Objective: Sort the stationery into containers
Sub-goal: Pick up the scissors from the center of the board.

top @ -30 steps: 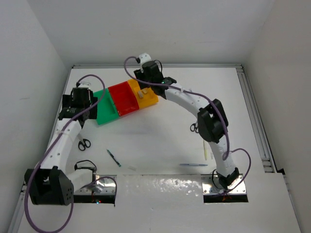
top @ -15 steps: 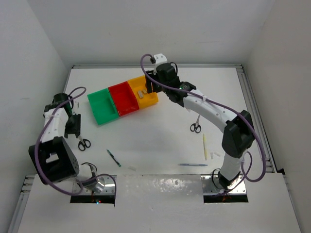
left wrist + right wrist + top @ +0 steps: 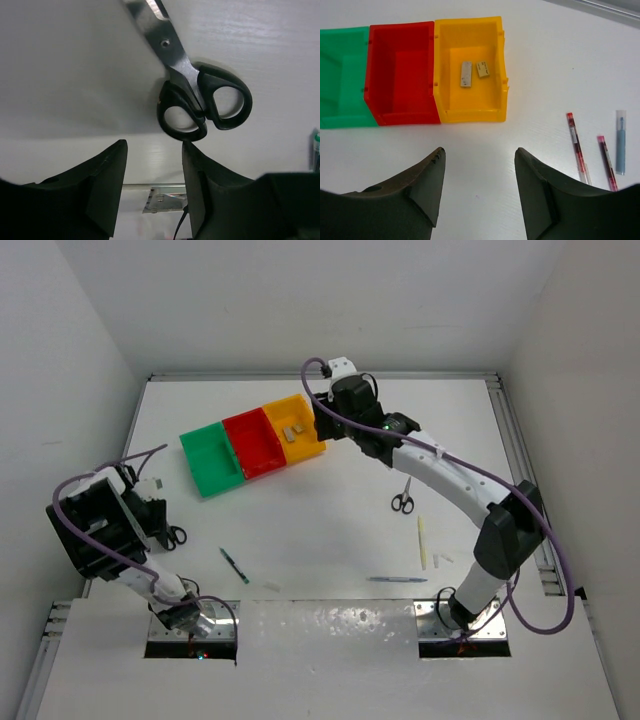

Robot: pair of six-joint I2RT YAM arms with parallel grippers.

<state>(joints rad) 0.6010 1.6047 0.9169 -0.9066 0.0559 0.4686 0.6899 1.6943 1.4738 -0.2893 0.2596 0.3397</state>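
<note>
Just ahead of the open, empty left hand (image 3: 153, 155), scissors (image 3: 184, 74) flat, right hand (image 3: 478, 156) open too

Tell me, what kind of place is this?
Probably a robotics lab test bench, not an office: two robot arms are bolted at the edge of a white table boxed in by plain white walls, with coloured bins and scattered scissors and pens laid out for sorting.

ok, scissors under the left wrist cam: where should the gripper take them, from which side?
Likely the narrow neck by the pivot screw of the scissors, from straight above, jaws across it. They lie flat and closed; the handle loops are wide, the blades thin. The left gripper is open, just short of the handles.
</note>
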